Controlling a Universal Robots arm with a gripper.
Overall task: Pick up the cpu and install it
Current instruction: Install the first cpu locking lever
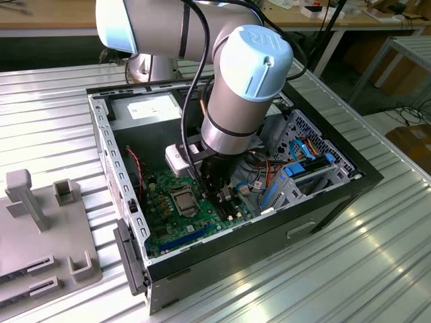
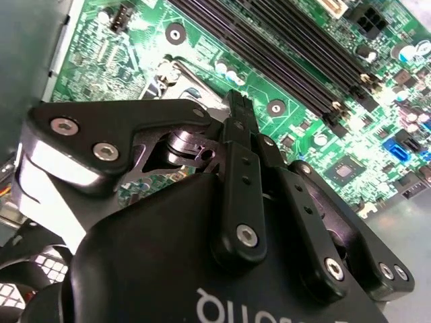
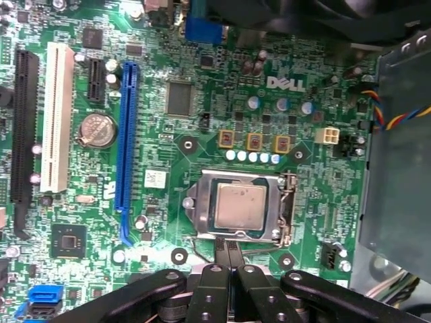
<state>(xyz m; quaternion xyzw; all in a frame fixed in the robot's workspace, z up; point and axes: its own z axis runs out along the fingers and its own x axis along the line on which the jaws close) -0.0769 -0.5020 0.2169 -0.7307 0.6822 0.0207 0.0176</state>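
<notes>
The cpu (image 3: 239, 205) sat in the socket (image 3: 237, 237). The gripper (image 3: 227, 247) hung just beside it, fingers pressed together, empty.

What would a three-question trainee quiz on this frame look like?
1. True or false: the cpu lies inside the socket frame.
2. The claw is: A wide open, B shut with nothing between its fingers, C clamped on the cpu.
3. Which round part sits between the white slot and the blue slot?

Key: 1 true; 2 B; 3 the coin battery.
</notes>
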